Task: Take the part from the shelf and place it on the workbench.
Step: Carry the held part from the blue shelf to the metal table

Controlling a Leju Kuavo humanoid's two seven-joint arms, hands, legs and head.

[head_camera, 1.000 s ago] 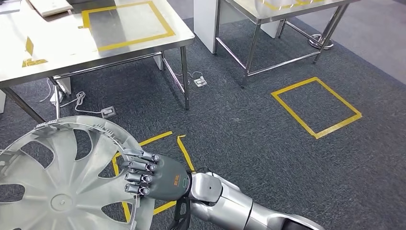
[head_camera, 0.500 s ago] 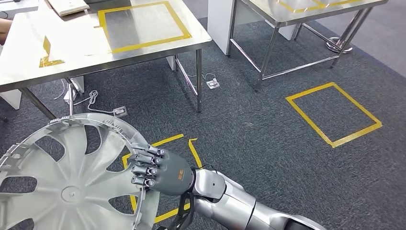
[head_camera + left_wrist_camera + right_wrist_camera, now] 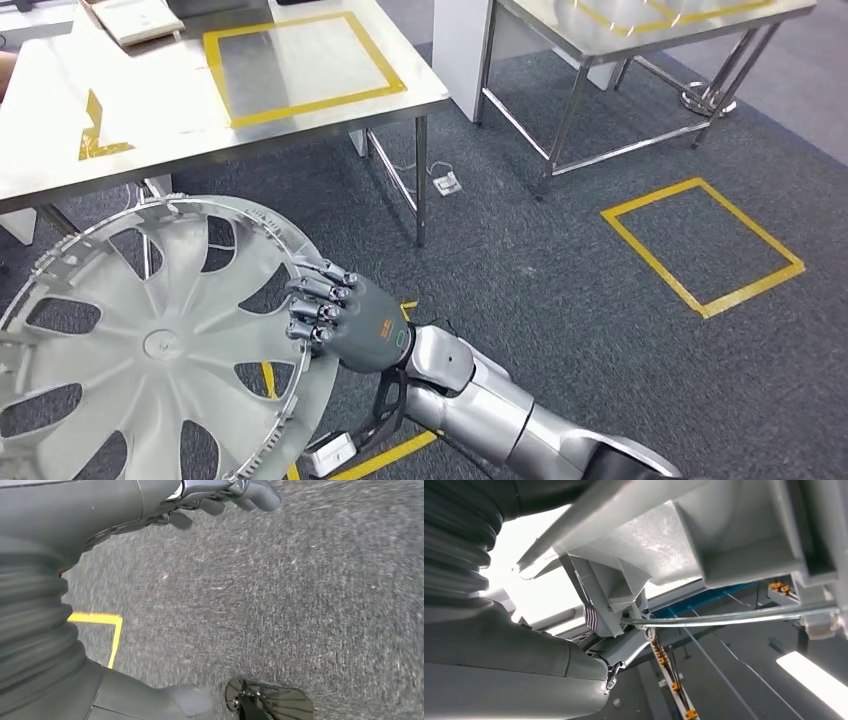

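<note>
Now right hand (image 3: 345, 320) grips wheel cover (image 3: 150, 345) rim above carpet (image 3: 560, 280)

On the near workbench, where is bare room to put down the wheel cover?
The yellow-taped rectangle on the workbench is bare. The steel between it and the tape scraps is bare too. The far edge is crowded: a flat pad lies there. The right robot hand grips the wheel cover.
</note>
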